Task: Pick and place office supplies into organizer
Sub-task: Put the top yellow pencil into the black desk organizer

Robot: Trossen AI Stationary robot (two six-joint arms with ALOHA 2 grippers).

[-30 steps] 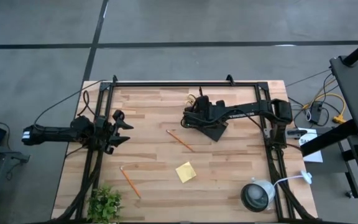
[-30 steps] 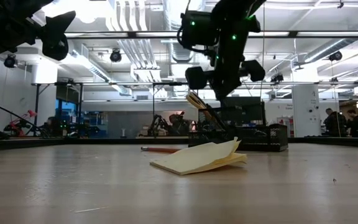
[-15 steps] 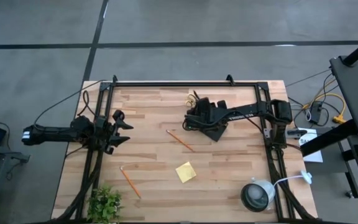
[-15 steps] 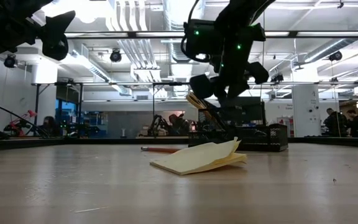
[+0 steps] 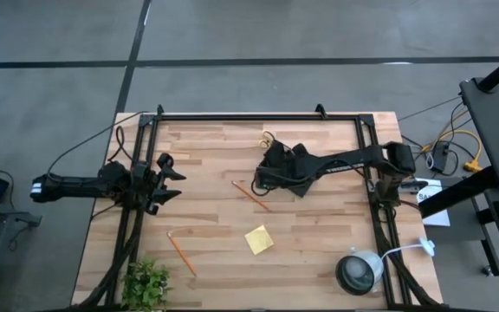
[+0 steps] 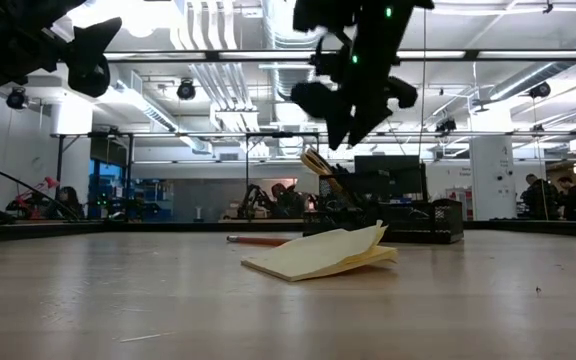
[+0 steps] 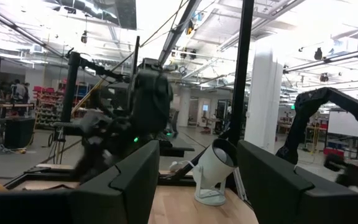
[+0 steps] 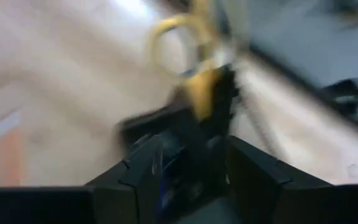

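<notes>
The black organizer [image 6: 418, 222] stands at the table's far middle, mostly under my right arm in the high view. Yellow scissors handles [image 5: 268, 139] stick up out of its cup. My right gripper [image 6: 340, 112] hangs open above the cup, touching nothing. In the blurred right wrist view the scissors handle [image 8: 179, 43] and organizer [image 8: 185, 124] lie ahead of the fingers. One pencil [image 5: 251, 196], another pencil [image 5: 180, 251] and the yellow sticky-note pad [image 5: 259, 239] lie flat on the table. My left gripper [image 5: 167, 178] waits open at the left edge.
A round grey-white lamp [image 5: 358, 271] stands at the near right corner and a green plant [image 5: 145, 282] at the near left corner. A black frame rail [image 5: 258, 116] runs along the far edge. Bare wood lies between the pad and the left arm.
My right gripper has opened above the organizer's cup and rolled about its own axis, drifting slightly toward the table's near edge. The items in the cup have stayed upright where they were.
</notes>
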